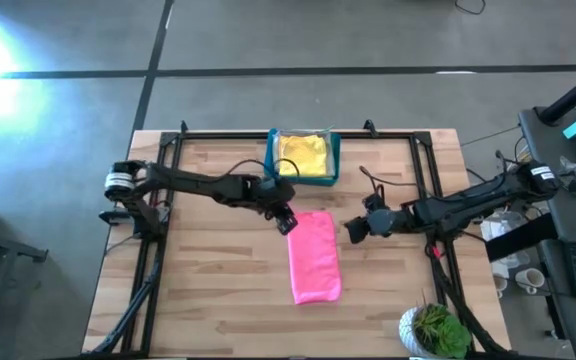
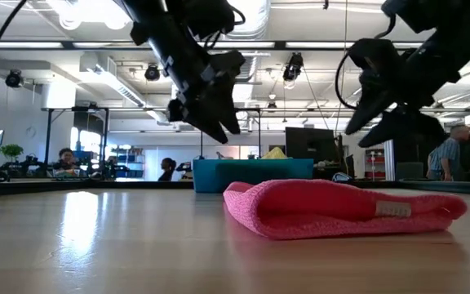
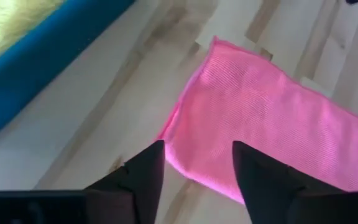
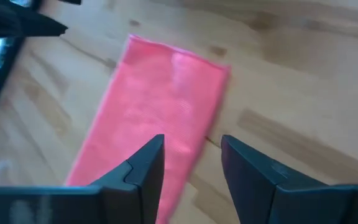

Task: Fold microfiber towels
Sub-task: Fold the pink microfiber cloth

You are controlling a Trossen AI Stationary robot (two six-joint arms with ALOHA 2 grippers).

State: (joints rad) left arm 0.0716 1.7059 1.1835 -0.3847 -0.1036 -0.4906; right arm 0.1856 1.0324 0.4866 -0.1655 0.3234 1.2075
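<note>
A pink microfiber towel (image 1: 315,257) lies folded into a long strip in the middle of the table, one folded edge (image 2: 247,208) rounded and facing the near left. My left gripper (image 1: 286,220) hangs open above the towel's far left corner (image 3: 216,46), touching nothing. My right gripper (image 1: 353,230) is open too, hovering to the right of the towel's far end (image 4: 179,62), clear of the cloth. A yellow towel (image 1: 303,155) lies in the blue bin (image 1: 271,160) at the far edge.
The blue bin (image 2: 251,173) stands just beyond the towel's far end. A potted plant (image 1: 436,330) sits at the near right corner. A black frame (image 1: 173,190) runs along the table's left, far and right sides. Bare wood (image 1: 218,290) lies to the near left.
</note>
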